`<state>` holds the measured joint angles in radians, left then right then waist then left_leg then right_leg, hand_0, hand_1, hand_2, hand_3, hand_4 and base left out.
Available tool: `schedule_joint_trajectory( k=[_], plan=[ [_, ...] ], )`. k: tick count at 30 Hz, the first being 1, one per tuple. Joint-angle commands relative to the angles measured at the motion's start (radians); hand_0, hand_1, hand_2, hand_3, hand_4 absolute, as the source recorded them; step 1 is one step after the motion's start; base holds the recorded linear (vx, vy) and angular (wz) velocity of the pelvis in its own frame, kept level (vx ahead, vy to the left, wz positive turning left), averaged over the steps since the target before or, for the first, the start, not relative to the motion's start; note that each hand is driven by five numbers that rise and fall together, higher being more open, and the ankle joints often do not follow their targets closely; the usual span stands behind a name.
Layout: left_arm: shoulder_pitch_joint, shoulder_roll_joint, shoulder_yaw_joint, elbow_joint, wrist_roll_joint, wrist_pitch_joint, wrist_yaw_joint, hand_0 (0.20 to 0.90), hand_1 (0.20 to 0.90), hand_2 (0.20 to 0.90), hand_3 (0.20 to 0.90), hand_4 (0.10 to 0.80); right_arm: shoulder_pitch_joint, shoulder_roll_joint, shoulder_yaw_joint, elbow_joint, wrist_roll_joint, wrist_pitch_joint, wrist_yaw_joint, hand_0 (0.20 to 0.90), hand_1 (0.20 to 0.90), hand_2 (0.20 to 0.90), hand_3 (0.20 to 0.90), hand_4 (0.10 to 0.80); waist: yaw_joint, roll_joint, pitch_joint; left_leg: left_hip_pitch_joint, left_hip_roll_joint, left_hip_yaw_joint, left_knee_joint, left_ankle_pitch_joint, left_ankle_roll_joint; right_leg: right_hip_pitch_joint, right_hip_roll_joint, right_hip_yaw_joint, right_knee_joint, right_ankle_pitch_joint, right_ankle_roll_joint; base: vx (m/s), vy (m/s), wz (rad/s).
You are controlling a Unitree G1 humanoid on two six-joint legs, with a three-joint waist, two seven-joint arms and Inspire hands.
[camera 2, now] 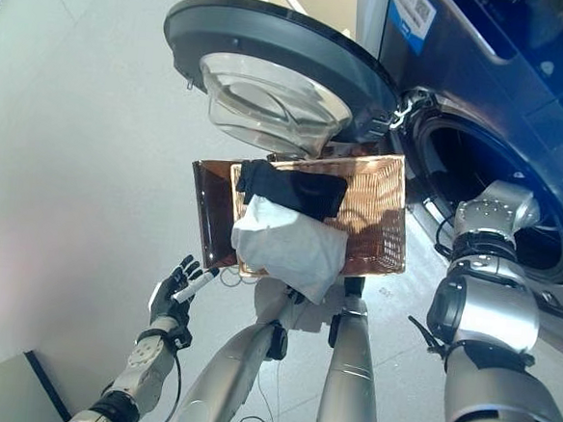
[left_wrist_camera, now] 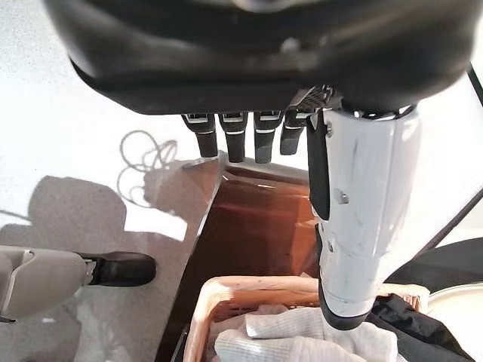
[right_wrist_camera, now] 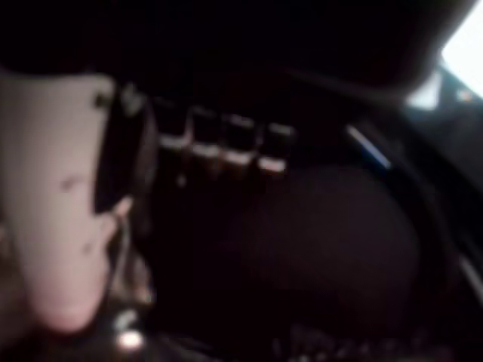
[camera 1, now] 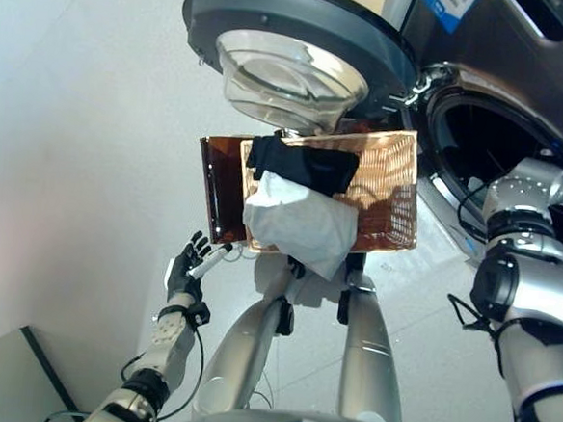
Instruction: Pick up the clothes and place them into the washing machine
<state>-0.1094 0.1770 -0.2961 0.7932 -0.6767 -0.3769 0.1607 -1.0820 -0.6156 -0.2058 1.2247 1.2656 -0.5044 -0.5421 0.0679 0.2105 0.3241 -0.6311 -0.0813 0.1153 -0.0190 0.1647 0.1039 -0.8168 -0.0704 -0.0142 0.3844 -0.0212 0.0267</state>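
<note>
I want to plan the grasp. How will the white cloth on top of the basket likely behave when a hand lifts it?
The crumpled white cloth will probably be floppy: it already folds and droops over the edge of the woven copper-coloured basket. It looks light, likely needing only a gentle pinch. It touches the black garment beside it, so that may drag along.

I count one washing machine point(camera 1: 520, 112) with one open door point(camera 1: 294, 38), one wicker basket point(camera 1: 389, 194) on top of one brown stand point(camera 1: 220, 192), and two garments at the basket's edge: one black point(camera 1: 299, 164), one white point(camera 1: 295, 222).
</note>
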Motion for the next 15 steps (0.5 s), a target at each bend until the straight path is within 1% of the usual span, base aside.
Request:
schedule_joint_trajectory(
  k=[1, 4, 5, 6, 9, 10, 11, 12, 13, 14, 15],
  plan=[
    [0.045, 0.073, 0.003, 0.006, 0.016, -0.044, 0.008, 0.9, 0.9, 0.9, 0.9, 0.8, -0.161, -0.175, 0.156, -0.049, -0.164, -0.008, 0.054, 0.9, 0.9, 0.9, 0.9, 0.8, 0.016, -0.008, -0.088, -0.011, -0.005, 0.02, 0.048, -0.078, -0.09, 0.057, -0.003, -0.013, -0.131, 0.065, 0.014, 0.0, 0.0, 0.0],
    [0.049, 0.077, 0.011, 0.006, 0.022, -0.046, 0.001, 0.9, 0.9, 0.9, 0.9, 0.8, -0.159, -0.194, 0.2, 0.001, -0.217, 0.04, 0.073, 0.9, 0.9, 0.9, 0.9, 0.8, 0.015, -0.014, -0.084, -0.013, -0.005, 0.023, 0.052, -0.078, -0.09, 0.058, -0.001, -0.012, -0.131, 0.067, 0.012, -0.002, 0.001, -0.02],
    [0.049, 0.077, 0.012, 0.006, 0.022, -0.046, 0.001, 0.9, 0.9, 0.9, 0.9, 0.8, -0.161, -0.194, 0.201, 0.002, -0.218, 0.04, 0.072, 0.9, 0.9, 0.9, 0.9, 0.8, 0.015, -0.013, -0.083, -0.013, -0.005, 0.023, 0.052, -0.078, -0.09, 0.057, -0.001, -0.012, -0.131, 0.068, 0.012, -0.013, -0.006, -0.04],
    [0.051, 0.08, 0.013, 0.001, 0.026, -0.049, -0.001, 0.9, 0.9, 0.9, 0.9, 0.8, -0.164, -0.202, 0.233, 0.02, -0.257, 0.065, 0.08, 0.9, 0.9, 0.9, 0.9, 0.8, 0.014, -0.017, -0.081, -0.015, -0.004, 0.026, 0.055, -0.078, -0.09, 0.056, 0.0, -0.011, -0.132, 0.07, 0.012, -0.013, -0.005, -0.03],
    [0.052, 0.079, 0.014, 0.002, 0.027, -0.049, -0.002, 0.9, 0.9, 0.9, 0.9, 0.8, -0.166, -0.202, 0.253, 0.03, -0.291, 0.081, 0.084, 0.9, 0.9, 0.9, 0.9, 0.8, 0.013, -0.02, -0.079, -0.018, -0.003, 0.03, 0.061, -0.08, -0.091, 0.055, 0.001, -0.011, -0.129, 0.072, 0.011, -0.006, -0.002, -0.01],
    [0.054, 0.084, 0.018, 0.001, 0.035, -0.049, -0.005, 0.9, 0.9, 0.9, 0.9, 0.8, -0.175, -0.212, 0.3, 0.051, -0.372, 0.119, 0.086, 0.9, 0.9, 0.9, 0.9, 0.8, 0.015, -0.024, -0.079, -0.02, -0.002, 0.032, 0.065, -0.081, -0.091, 0.053, 0.001, -0.011, -0.127, 0.073, 0.01, 0.0, 0.0, 0.0],
    [0.055, 0.085, 0.021, 0.0, 0.038, -0.051, -0.005, 0.9, 0.9, 0.9, 0.9, 0.8, -0.178, -0.212, 0.326, 0.054, -0.418, 0.136, 0.086, 0.9, 0.9, 0.9, 0.9, 0.8, 0.014, -0.024, -0.077, -0.021, -0.002, 0.033, 0.067, -0.081, -0.091, 0.052, 0.001, -0.011, -0.127, 0.075, 0.01, 0.0, 0.0, 0.0],
    [0.055, 0.084, 0.021, 0.0, 0.038, -0.051, -0.005, 0.9, 0.9, 0.9, 0.9, 0.8, -0.18, -0.212, 0.327, 0.054, -0.42, 0.137, 0.085, 0.9, 0.9, 0.9, 0.9, 0.8, 0.013, -0.024, -0.076, -0.022, -0.002, 0.033, 0.067, -0.082, -0.091, 0.052, 0.001, -0.011, -0.127, 0.075, 0.01, 0.0, 0.0, 0.0],
    [0.054, 0.084, 0.022, -0.003, 0.044, -0.052, -0.005, 0.9, 0.9, 0.9, 0.9, 0.8, -0.181, -0.213, 0.35, 0.064, -0.465, 0.158, 0.084, 0.9, 0.9, 0.9, 0.9, 0.8, 0.012, -0.025, -0.074, -0.023, -0.002, 0.034, 0.07, -0.082, -0.091, 0.051, 0.001, -0.011, -0.125, 0.077, 0.01, 0.0, 0.0, 0.0],
    [0.052, 0.087, 0.027, -0.001, 0.051, -0.052, -0.004, 0.9, 0.9, 0.9, 0.9, 0.8, -0.185, -0.221, 0.395, 0.082, -0.552, 0.19, 0.08, 0.9, 0.9, 0.9, 0.9, 0.8, 0.013, -0.029, -0.073, -0.023, -0.001, 0.035, 0.071, -0.081, -0.091, 0.051, 0.001, -0.011, -0.126, 0.078, 0.01, 0.0, 0.0, 0.0],
    [0.052, 0.085, 0.028, -0.002, 0.052, -0.052, -0.003, 0.9, 0.9, 0.9, 0.9, 0.8, -0.189, -0.221, 0.398, 0.083, -0.553, 0.191, 0.079, 0.9, 0.9, 0.9, 0.9, 0.8, 0.012, -0.027, -0.072, -0.023, -0.001, 0.035, 0.071, -0.081, -0.091, 0.051, 0.001, -0.011, -0.126, 0.078, 0.01, -0.036, -0.006, -0.01]
  ],
)
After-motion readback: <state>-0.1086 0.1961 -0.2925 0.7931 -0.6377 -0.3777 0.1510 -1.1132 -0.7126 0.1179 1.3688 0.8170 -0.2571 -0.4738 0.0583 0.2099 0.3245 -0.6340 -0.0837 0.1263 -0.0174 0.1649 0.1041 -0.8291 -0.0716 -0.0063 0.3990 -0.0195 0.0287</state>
